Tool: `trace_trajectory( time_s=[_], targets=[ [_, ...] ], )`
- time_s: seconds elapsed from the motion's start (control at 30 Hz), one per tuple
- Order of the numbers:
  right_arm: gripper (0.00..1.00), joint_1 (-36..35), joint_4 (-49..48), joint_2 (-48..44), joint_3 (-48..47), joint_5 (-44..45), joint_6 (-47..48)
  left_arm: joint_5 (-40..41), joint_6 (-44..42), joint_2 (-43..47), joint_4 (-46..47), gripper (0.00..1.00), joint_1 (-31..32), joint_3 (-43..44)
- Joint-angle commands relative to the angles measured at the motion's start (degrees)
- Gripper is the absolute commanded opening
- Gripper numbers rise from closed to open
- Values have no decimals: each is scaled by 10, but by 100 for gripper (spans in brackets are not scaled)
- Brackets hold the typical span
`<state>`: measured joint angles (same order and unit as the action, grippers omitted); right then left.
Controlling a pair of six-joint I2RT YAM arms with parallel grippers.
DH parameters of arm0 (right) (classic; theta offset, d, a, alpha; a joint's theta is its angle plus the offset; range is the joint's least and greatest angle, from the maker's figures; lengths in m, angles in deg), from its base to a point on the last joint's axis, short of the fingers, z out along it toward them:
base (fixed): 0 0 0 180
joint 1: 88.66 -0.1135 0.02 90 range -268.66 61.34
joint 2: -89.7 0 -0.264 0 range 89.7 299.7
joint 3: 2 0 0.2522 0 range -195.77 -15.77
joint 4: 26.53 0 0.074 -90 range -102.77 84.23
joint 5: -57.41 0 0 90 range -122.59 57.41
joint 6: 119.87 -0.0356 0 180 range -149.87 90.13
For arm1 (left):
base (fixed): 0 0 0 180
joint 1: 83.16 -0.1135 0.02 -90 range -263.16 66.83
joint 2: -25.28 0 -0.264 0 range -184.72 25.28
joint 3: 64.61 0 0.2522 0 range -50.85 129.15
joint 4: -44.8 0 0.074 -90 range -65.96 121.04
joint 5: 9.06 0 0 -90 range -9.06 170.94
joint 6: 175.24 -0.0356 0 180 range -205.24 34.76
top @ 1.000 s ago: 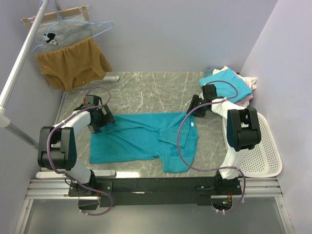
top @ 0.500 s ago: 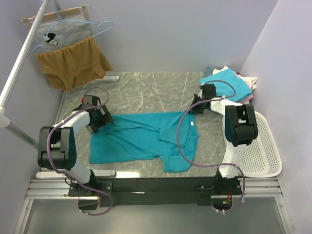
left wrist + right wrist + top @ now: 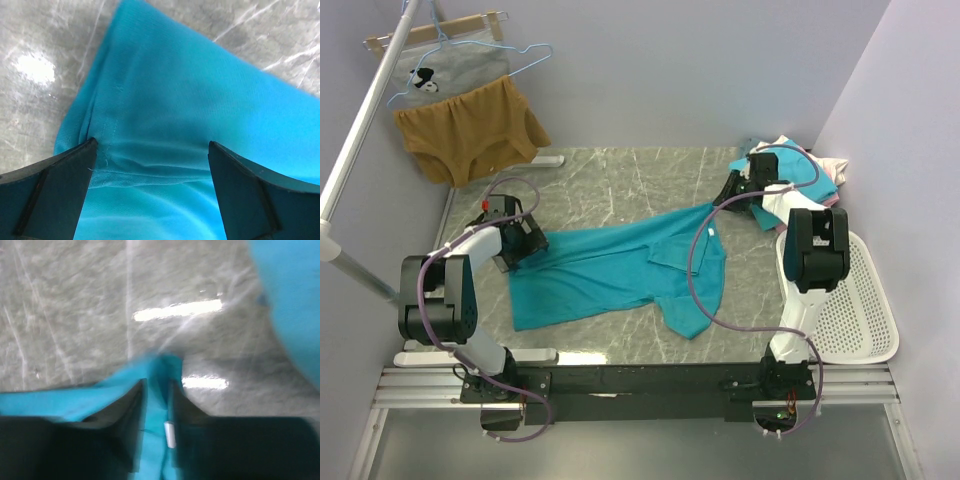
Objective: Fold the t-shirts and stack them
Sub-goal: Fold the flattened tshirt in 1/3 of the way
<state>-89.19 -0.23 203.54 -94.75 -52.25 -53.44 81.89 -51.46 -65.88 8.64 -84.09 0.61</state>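
From above, the teal t-shirt [image 3: 610, 270] lies spread out in the middle of the bench [image 3: 620, 180], slanting toward the far right. The left claw [image 3: 530, 243] sits at the shirt's left edge. The right claw [image 3: 724, 198] is at the shirt's far right corner, which is pulled out to a point. A pile of t-shirts [image 3: 800, 170] sits in the far right corner, close to the right claw. A white basket [image 3: 865, 310] lies at the near right. A brown garment [image 3: 470, 130] and a grey garment [image 3: 455, 65] hang at the far left.

In the left wrist view, the left claw is wide open. Its fingers [image 3: 50, 185] stand on each side of some wrinkled teal cloth and grip nothing.

The right wrist view is blurry. The right claw is slightly open around a thin fold of the teal t-shirt.
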Motion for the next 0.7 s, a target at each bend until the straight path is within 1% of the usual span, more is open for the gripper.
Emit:
trace_trajectory(
  time_s=[0.0,0.1,0.2,0.3,0.37,0.47,0.53,0.67],
  targets=[
    [51,19,-16,-5,-10,8,15,6,-9,-6,9,99,-8,19],
    [58,13,-28,-57,29,22,15,14,-2,14,2,99,-7,51],
    [60,8,-26,-113,70,21,18,13,8,38,6,99,-7,71],
    [61,-24,-15,-136,71,-6,25,3,10,53,17,99,-8,80],
    [61,-48,2,-125,61,-29,30,-31,8,51,43,99,-7,80],
    [61,-75,12,-90,30,-38,26,-85,10,26,75,99,-3,79],
    [61,-84,29,-58,0,-39,23,-103,15,9,96,99,3,74],
    [61,-90,21,-14,-20,-46,6,-113,19,-41,118,99,5,75]
  ],
)
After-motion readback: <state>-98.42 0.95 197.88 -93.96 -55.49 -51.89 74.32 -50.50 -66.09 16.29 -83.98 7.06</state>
